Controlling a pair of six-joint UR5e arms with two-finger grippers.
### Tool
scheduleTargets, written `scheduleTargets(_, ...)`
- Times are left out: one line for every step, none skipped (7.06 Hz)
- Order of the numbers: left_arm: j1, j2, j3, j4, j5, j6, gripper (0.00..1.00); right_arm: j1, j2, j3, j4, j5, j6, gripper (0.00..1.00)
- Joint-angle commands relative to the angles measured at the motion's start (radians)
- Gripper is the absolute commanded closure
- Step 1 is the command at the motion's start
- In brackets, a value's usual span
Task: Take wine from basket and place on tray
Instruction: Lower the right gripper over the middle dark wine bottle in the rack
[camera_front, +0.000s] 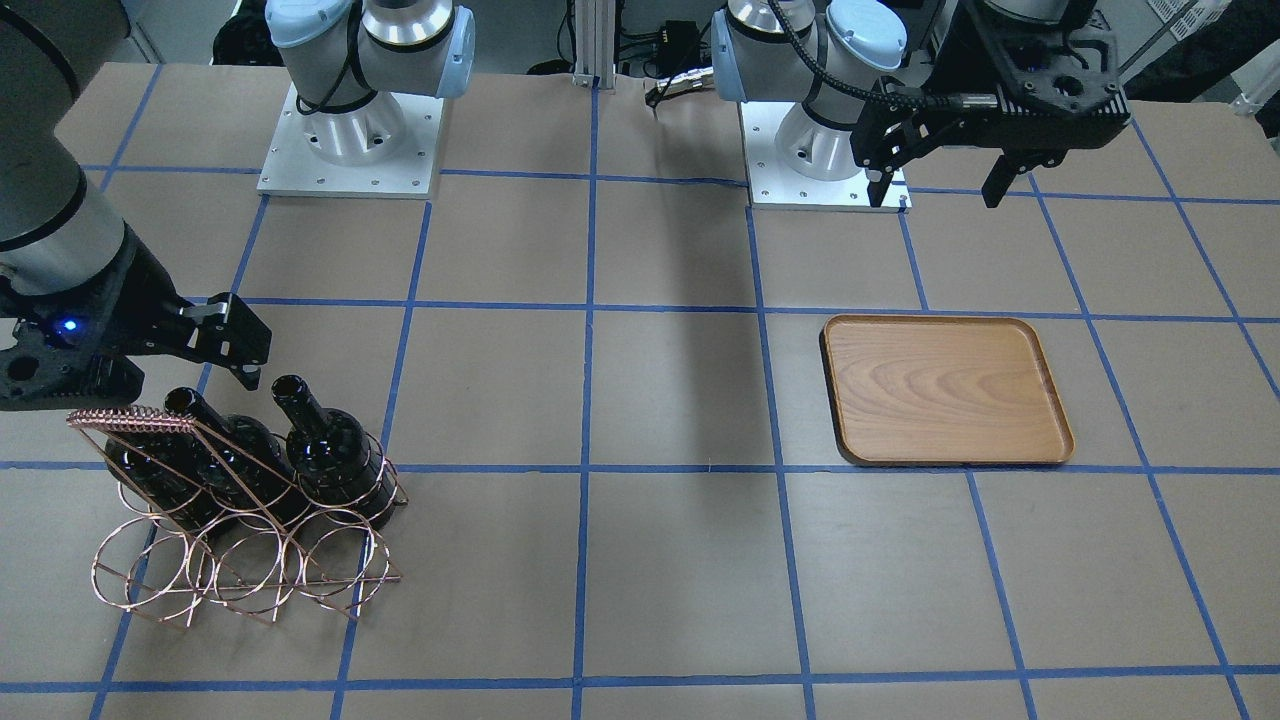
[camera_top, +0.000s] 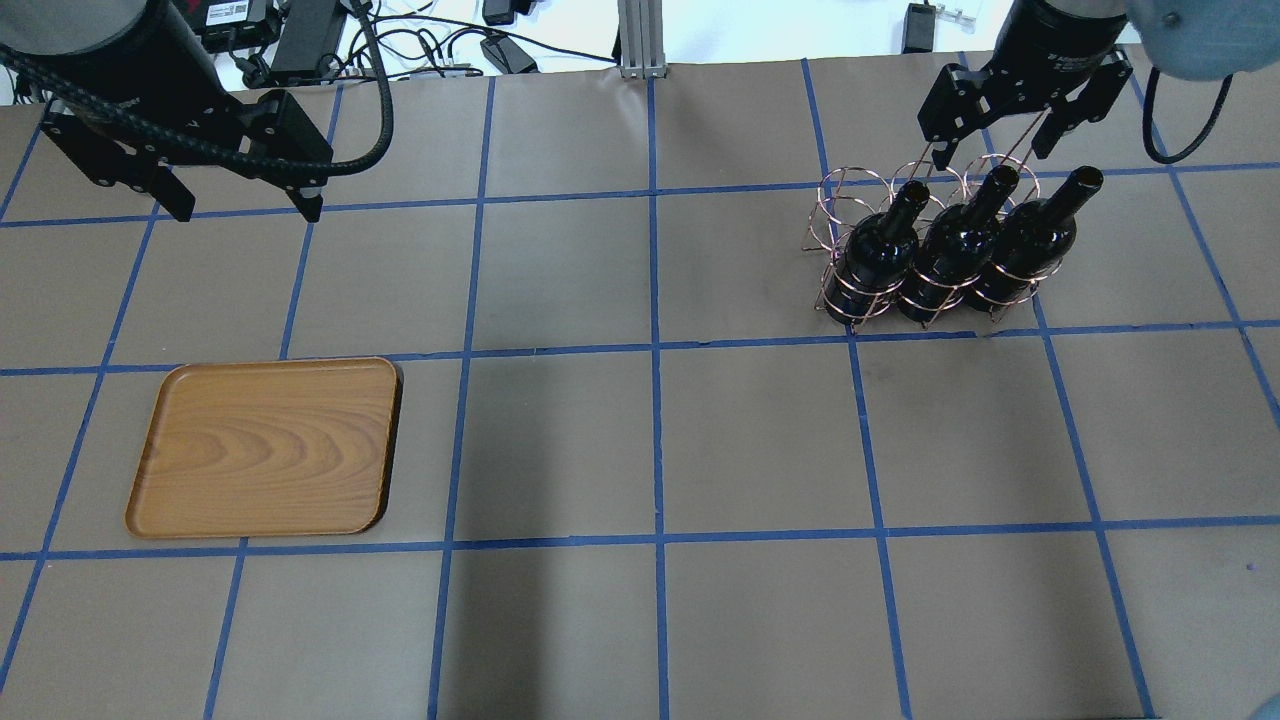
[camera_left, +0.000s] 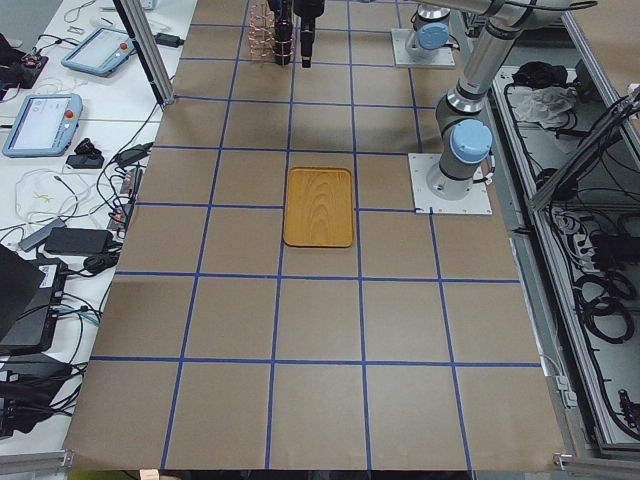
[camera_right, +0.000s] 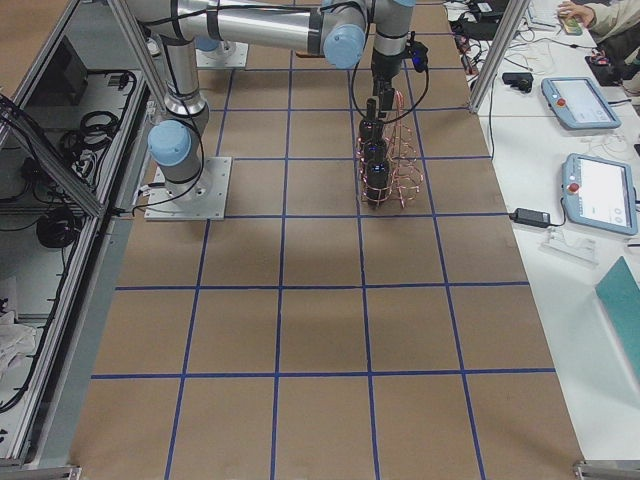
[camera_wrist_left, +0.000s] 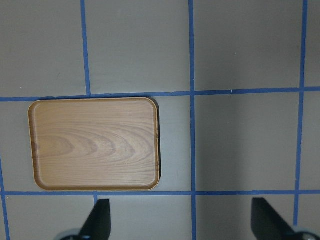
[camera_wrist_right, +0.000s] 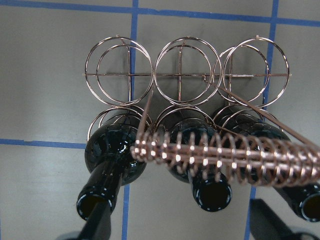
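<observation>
The copper wire basket (camera_top: 842, 215) stands on the table's right side and holds three dark wine bottles (camera_top: 885, 255) (camera_top: 955, 248) (camera_top: 1030, 240), lying tilted with their necks up. My right gripper (camera_top: 990, 150) is open and empty, hovering just above the bottle mouths and the coiled handle (camera_wrist_right: 225, 155). In the right wrist view its fingertips (camera_wrist_right: 100, 225) flank the middle bottle's mouth (camera_wrist_right: 212, 195). The wooden tray (camera_top: 265, 448) lies empty on the left side. My left gripper (camera_top: 248, 205) is open and empty, held high; in its wrist view the tray (camera_wrist_left: 95, 144) lies ahead of it.
The table is brown paper with a blue tape grid. The two arm bases (camera_front: 350, 130) (camera_front: 820, 140) stand at the robot's edge. The basket (camera_front: 240, 520) and tray (camera_front: 945, 390) sit about three grid squares apart.
</observation>
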Motion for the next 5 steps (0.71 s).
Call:
scheduleTargets(0.000, 0.002, 0.000, 0.000, 0.000, 0.000, 0.00, -0.010, 0.024, 0.052, -0.097, 0.015, -0.004, 0.03)
scheduleTargets(0.000, 0.000, 0.000, 0.000, 0.000, 0.000, 0.00, -0.011, 0.028, 0.059, -0.102, 0.006, -0.010, 0.04)
scheduleTargets(0.000, 0.000, 0.000, 0.000, 0.000, 0.000, 0.00, -0.011, 0.030, 0.062, -0.099, 0.004, -0.016, 0.06)
scheduleTargets(0.000, 0.002, 0.000, 0.000, 0.000, 0.000, 0.00, -0.011, 0.030, 0.060, -0.093, -0.008, -0.017, 0.12)
scheduleTargets(0.000, 0.002, 0.000, 0.000, 0.000, 0.000, 0.00, -0.014, 0.030, 0.062, -0.087, -0.029, -0.017, 0.15)
